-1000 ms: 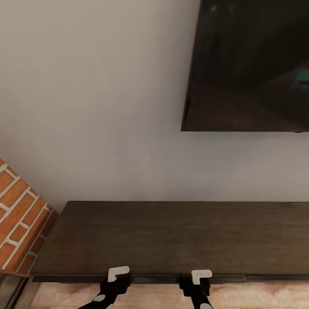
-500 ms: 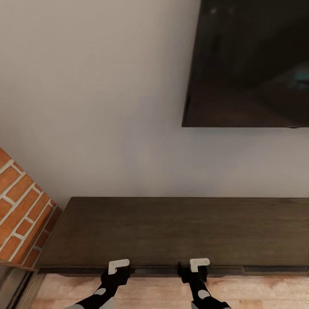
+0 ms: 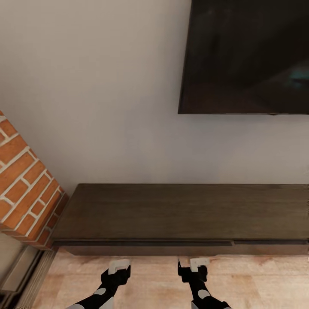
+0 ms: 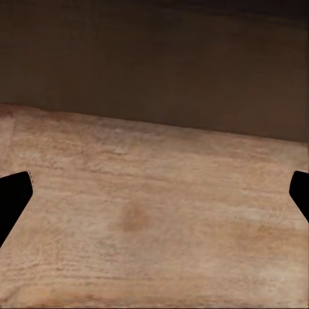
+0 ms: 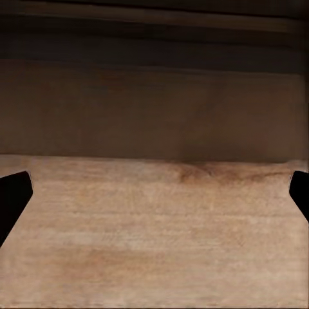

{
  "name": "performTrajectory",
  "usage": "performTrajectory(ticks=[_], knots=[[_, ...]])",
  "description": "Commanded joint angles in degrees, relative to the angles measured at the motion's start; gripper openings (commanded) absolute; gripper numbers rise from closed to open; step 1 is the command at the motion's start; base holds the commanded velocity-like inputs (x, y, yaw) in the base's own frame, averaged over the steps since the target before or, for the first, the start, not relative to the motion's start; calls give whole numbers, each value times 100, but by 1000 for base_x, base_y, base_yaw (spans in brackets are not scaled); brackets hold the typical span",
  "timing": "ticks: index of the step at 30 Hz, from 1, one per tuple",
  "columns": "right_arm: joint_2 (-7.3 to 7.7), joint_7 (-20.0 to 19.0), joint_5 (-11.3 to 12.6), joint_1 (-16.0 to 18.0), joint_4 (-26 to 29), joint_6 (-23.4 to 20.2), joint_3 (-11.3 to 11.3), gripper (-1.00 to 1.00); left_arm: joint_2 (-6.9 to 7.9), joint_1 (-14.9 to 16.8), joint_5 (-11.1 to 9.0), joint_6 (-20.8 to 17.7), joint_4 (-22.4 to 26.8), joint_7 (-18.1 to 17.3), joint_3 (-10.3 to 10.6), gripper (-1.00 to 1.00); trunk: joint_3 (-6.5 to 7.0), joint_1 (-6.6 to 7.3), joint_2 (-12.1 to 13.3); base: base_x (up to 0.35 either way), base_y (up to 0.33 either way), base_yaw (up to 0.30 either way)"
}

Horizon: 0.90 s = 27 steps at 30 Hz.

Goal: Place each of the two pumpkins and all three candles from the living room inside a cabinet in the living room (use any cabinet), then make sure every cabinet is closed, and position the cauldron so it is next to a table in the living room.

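Observation:
The long, low, dark brown cabinet (image 3: 180,210) stands against the wall, and its flat fronts look shut. My left gripper (image 3: 119,267) and right gripper (image 3: 198,263) hover side by side over the wooden floor just in front of it, neither touching it. In the left wrist view the left gripper (image 4: 154,193) has its dark fingertips far apart with nothing between them, facing the cabinet front (image 4: 154,64). Likewise the right gripper (image 5: 154,193) is open and empty before the cabinet front (image 5: 154,109). Pumpkins, candles and cauldron are out of view.
A large dark television (image 3: 249,56) hangs on the pale wall above the cabinet. A red brick column (image 3: 25,197) juts out at the cabinet's left end. Light wooden floor (image 3: 154,279) runs along the cabinet's front.
The whole view has shifted as the robot backed away. The grippers, earlier at the cabinet's front edge, now hang over the floor short of it.

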State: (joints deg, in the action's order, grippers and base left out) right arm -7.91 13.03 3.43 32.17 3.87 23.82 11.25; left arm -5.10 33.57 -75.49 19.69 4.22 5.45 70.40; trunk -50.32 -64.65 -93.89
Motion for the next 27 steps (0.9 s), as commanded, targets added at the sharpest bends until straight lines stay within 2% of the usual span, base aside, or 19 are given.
performTrajectory(ticks=[1, 10, 27], knots=[[0, -1, 0, 0, 0, 0, 0, 100, 0, 0, 0, 0, 0, 0, 0, 100, 0, 0, 0, -335, 0, 0], [3, 0, 0, 0, -3, 0, 0, 100, 5, 0, -1, 0, 0, 0, 8, 100, 0, 0, 0, -274, 0, 0], [31, -28, -6, -88, -154, 0, 25, 100, 9, -89, -9, -14, -68, -9, 7, 100, 0, 0, 0, -10, 0, 0]])
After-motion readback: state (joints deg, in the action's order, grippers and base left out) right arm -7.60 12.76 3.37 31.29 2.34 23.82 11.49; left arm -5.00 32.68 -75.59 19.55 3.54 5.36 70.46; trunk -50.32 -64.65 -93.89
